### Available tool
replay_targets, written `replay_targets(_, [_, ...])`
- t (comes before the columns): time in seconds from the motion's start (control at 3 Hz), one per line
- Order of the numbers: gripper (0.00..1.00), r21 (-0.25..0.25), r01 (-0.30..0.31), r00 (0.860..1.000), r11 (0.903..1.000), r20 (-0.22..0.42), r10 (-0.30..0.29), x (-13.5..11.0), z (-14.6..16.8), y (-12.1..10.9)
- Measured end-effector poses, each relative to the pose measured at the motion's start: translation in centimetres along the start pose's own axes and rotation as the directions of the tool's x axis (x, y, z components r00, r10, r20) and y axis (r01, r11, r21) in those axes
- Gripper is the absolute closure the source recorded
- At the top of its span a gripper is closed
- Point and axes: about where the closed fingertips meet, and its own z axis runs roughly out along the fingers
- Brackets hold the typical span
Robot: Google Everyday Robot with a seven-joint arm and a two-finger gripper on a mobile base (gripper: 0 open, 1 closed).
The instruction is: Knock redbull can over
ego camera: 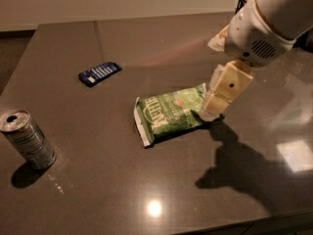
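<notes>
The redbull can stands upright near the left edge of the dark table, its silver top and tab hole facing up. My gripper hangs from the white arm at the right, its cream fingers pointing down over the right end of the green snack bag. The gripper is far to the right of the can, with the bag between them.
A flat dark-blue packet lies at the back left of the table. The table's front edge runs along the bottom of the view, and its left edge is close to the can.
</notes>
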Motion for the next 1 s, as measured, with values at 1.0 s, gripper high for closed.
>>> replay_targets(1.0, [0.0, -0.123, 0.23, 0.929, 0.9655, 0.323, -0.18, -17.3, 9.2, 10.2])
